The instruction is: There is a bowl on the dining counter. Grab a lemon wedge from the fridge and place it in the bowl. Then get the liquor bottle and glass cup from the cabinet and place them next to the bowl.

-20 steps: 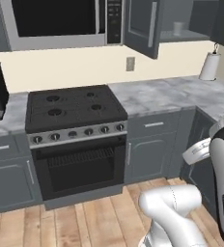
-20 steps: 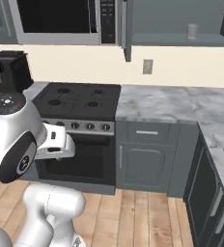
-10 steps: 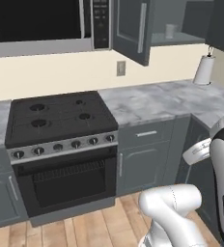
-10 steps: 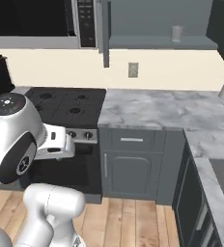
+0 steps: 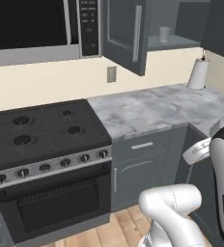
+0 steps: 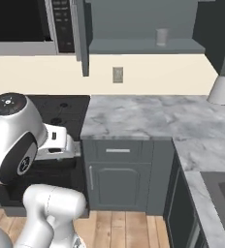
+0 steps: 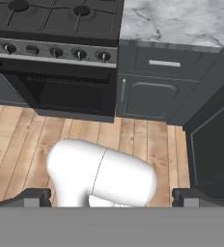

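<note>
The stove (image 5: 46,144) is the biggest thing here: a black 4-burner cooktop over an oven with a dark glass door and a row of knobs along its front. Above it hangs a microwave (image 5: 32,29) with a dark door and a button panel on its right side. Right of the stove runs the marble bench (image 6: 143,118) over grey base cupboards, with a drawer (image 6: 118,150) at the top and a panelled door (image 6: 118,186) below; the bench turns a corner toward a dark sink (image 6: 223,191) at the right edge of the right base view. The floor (image 7: 85,140) is pale wood planks.

The cabinet (image 5: 128,34) on the wall stands open, its door swung out toward the stove side with a long silver handle on it. On its shelf (image 6: 143,46) stands the cup (image 6: 162,36), upright, alone on the part that shows, near the shelf's right half.

A white paper towel roll (image 5: 198,73) stands at the back of the bench under the cabinet's right end. A wall socket (image 5: 111,74) sits between microwave and bench.

The tool (image 7: 112,198) points down at the floor in the hand view, its 2 tips set wide apart with nothing between them.
</note>
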### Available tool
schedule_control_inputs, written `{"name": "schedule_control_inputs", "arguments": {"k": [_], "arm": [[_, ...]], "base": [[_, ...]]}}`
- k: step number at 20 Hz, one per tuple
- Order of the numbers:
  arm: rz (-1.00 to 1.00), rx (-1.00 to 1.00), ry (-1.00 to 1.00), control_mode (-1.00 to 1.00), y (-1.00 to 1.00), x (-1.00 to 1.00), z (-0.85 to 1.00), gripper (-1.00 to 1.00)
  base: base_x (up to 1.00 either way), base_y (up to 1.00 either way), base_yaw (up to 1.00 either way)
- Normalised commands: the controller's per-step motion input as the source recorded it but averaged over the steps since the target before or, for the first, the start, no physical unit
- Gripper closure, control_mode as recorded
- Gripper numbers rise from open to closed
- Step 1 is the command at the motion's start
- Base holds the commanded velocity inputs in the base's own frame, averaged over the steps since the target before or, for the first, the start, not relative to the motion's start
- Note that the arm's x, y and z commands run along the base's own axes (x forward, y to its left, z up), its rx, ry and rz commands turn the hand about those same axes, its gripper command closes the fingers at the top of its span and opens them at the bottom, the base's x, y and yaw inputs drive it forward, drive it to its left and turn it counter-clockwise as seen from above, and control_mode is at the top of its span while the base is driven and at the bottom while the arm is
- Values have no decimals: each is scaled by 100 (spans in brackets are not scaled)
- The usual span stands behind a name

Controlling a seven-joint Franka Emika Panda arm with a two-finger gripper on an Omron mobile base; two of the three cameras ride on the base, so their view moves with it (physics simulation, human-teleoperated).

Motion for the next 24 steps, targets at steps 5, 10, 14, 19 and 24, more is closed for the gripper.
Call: {"name": "schedule_control_inputs", "arguments": {"k": [5, 10, 14, 19, 24], "arm": [[0, 0, 0, 100, 0, 0, 0, -100], [0, 0, 0, 100, 0, 0, 0, -100], [0, 0, 0, 100, 0, 0, 0, -100], [0, 0, 0, 100, 0, 0, 0, -100], [0, 0, 0, 100, 0, 0, 0, -100]], "base": [[51, -16, -24], [46, -24, -26], [46, -36, -21], [53, -32, -18], [59, -21, -18]]}}
